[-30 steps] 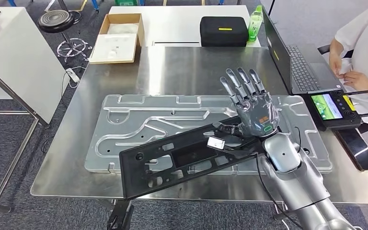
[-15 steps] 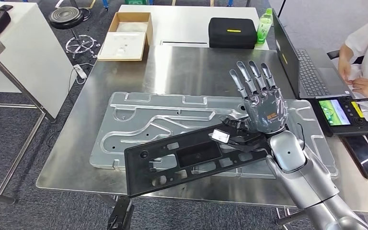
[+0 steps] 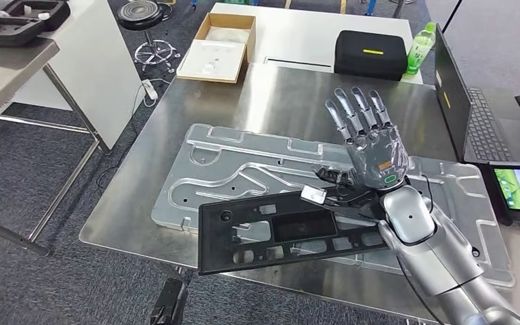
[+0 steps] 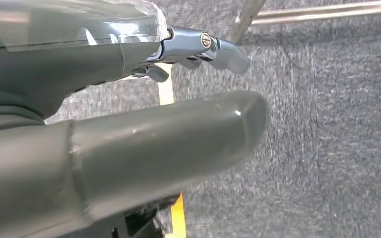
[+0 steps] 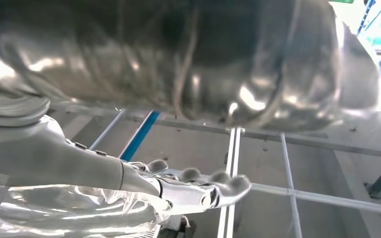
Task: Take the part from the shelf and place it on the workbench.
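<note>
Black plastic part [image 3: 291,230], a long flat frame pierced with rectangular cut-outs, lies at the near edge of the brushed steel table [image 3: 277,101]. One end sits under the right hand [image 3: 369,159], and the other reaches out toward the table's near left corner. It overlaps the large flat silver metal plate with pressed channels [image 3: 244,169] that lies on the table. Whether the part rests on that plate or hangs just above it cannot be told from the head view.

The right hand has its fingers stretched up and spread. The part is not gripped; the open hand is only above it, near a small white tag [image 3: 313,195]. In the left wrist view the left hand [image 4: 129,144] hangs over grey carpet with nothing in it, thumb extended; the rest of its fingers are too little shown to judge.

The step in hand looks like turning away to the left, with the part already down. The next move calls for turning further left with the empty hand, leaving the part where it lies.
</note>
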Robot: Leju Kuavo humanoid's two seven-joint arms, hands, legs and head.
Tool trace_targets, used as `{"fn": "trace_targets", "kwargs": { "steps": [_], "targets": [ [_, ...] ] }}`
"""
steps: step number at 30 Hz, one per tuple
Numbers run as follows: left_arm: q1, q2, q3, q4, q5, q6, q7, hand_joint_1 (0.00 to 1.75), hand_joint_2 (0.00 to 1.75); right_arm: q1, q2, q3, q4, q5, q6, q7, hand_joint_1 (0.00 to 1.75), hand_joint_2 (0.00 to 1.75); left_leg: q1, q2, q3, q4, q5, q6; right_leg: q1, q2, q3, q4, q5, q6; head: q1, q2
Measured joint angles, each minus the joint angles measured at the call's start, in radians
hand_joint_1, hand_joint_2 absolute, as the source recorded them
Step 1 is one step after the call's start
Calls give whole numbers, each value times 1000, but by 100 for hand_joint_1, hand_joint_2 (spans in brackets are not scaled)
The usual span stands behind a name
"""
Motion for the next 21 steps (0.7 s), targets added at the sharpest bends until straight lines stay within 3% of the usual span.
{"fn": "trace_targets", "kwargs": {
  "steps": [1,3,5,6,8,10,12,14,16,18,20,21],
  "targets": [
    [1,0,0,0,0,0,-1,0,0,-1,0,1,-2,0,0,0,0,0,1,-2,-3,2,-1,-6,-1,-11,2,-3,2,-6,0,0],
    [0,1,0,0,1,0,-1,0,0,-5,0,3,-5,0,0,0,0,0,0,26,-24,45,-29,-16,-4,-34,6,-10,4,-18,-2,0],
    [-2,1,0,0,1,0,-2,0,0,-6,0,5,-7,0,0,0,0,0,1,70,-77,158,-88,-24,0,-57,9,-12,3,-27,-5,0],
    [-3,1,0,0,1,0,-2,0,0,-6,0,6,-7,0,0,0,0,0,2,81,-107,220,-112,-26,2,-69,9,-12,2,-30,-5,0],
    [-1,1,0,0,1,0,-2,0,0,-6,0,9,-7,0,0,-1,0,0,3,89,-129,267,-115,-27,5,-92,10,-11,0,-33,-5,0],
    [-1,1,0,0,1,0,-2,0,0,-6,0,10,-7,0,0,-1,0,0,1,103,-80,174,-58,-21,7,-115,14,-11,-3,-32,-5,0],
    [-4,1,0,0,1,0,-2,0,0,-9,0,10,-7,0,0,-2,0,0,-7,137,-17,50,-14,-10,13,-134,18,-10,-8,-26,-5,0],
    [-6,1,-1,0,1,0,-1,0,0,-12,0,10,-8,0,0,-5,0,0,-15,151,3,3,-8,0,19,-152,21,-10,-11,-17,-4,0],
    [-5,1,-1,0,1,0,-1,0,0,-19,1,10,-12,0,0,-13,0,0,-13,131,3,-4,-3,11,18,-164,24,-10,-15,-7,-4,0],
    [-6,0,-1,0,1,0,-1,0,0,-30,3,10,-19,0,0,-25,0,0,-8,111,6,-13,4,23,14,-131,13,25,-44,2,-4,0],
    [-9,-1,-3,0,1,-1,-1,0,0,-39,3,10,-23,0,0,-39,0,0,-6,92,7,-16,8,31,11,-81,-36,132,-104,6,-3,0],
    [-10,-2,-3,0,1,-1,-1,0,0,-42,3,10,-24,0,0,-46,0,0,-6,82,7,-15,8,32,11,-70,-68,196,-130,7,-3,0]
  ]
}}
